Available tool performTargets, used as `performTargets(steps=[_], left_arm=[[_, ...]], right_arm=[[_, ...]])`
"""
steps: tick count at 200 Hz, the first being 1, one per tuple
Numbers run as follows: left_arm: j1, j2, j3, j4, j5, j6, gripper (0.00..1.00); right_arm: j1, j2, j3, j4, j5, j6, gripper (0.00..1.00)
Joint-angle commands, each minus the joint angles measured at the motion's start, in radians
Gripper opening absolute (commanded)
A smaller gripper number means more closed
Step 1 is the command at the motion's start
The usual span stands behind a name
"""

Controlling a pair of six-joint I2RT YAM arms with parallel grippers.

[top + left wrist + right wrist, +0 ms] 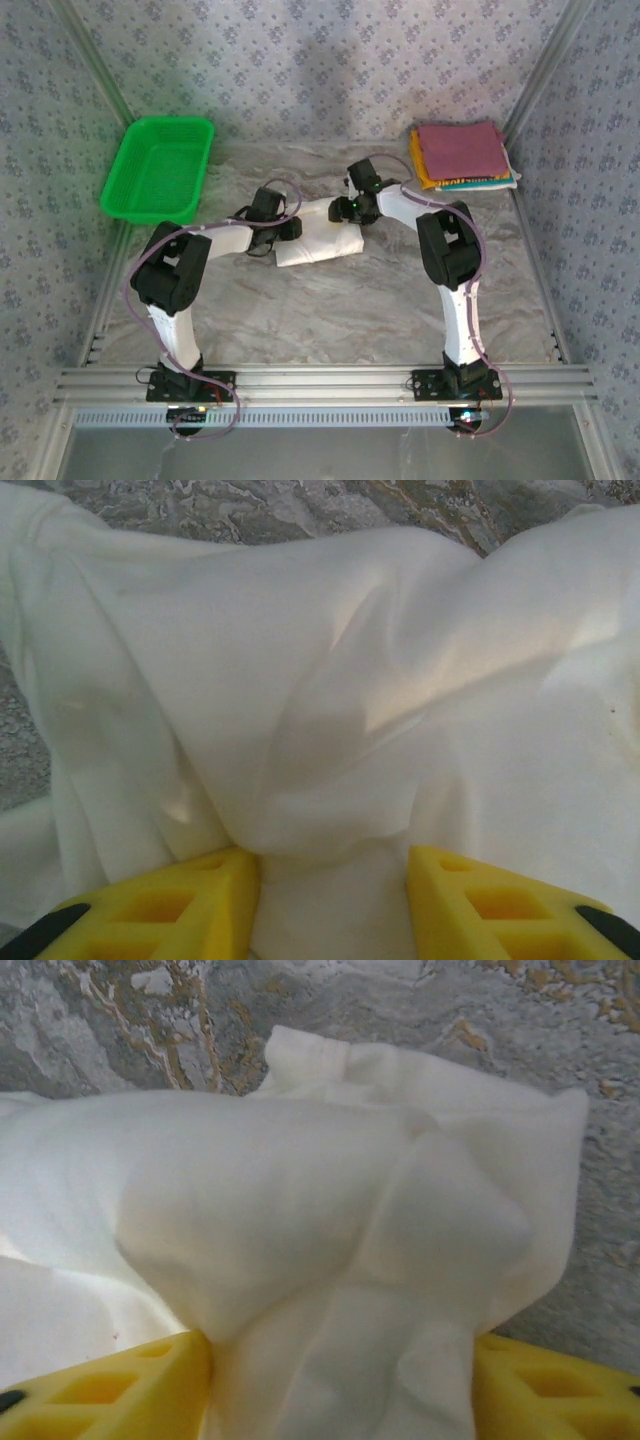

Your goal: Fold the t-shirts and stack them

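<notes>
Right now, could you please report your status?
Shut on partly folded white t-shirt: left gripper. Closing on it: right gripper. Back right: folded stack. Back left: green basket, out of the way.

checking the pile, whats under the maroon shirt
Under the maroon shirt, a yellow shirt and a teal shirt show only edges; anything else covered there can't be seen.

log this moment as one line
left pincer: gripping white t-shirt | right pincer: closing on same shirt | folded stack: back right corner
</notes>
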Motion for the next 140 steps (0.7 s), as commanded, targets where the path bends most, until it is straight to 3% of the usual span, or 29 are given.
performTargets(steps=[1,20,40,63,98,140], left_arm=[[0.009,0.012,-0.035,-0.023,-0.027,-0.008,0.43],[0.013,-0.01,-0.047,-0.015,-0.036,-0.008,0.43],[0.025,-0.04,-0.057,-0.011,-0.036,-0.02,0.45],[0.036,-0.124,-0.085,0.013,-0.041,-0.036,0.59],[0.033,-0.363,-0.172,0.077,-0.094,-0.057,0.76],[0.019,-0.562,-0.219,0.045,-0.099,0.0,0.84]], right_arm=[[0.007,0.067,-0.01,0.01,-0.087,0.034,0.52],[-0.001,0.091,-0.005,0.034,-0.135,0.058,0.31],[-0.023,0.084,-0.031,0.08,-0.167,0.08,0.15],[-0.053,0.057,-0.045,0.096,-0.181,0.076,0.0],[-0.093,0.016,-0.008,0.039,-0.186,-0.014,0.0],[-0.153,-0.023,0.135,-0.124,-0.147,-0.213,0.0]])
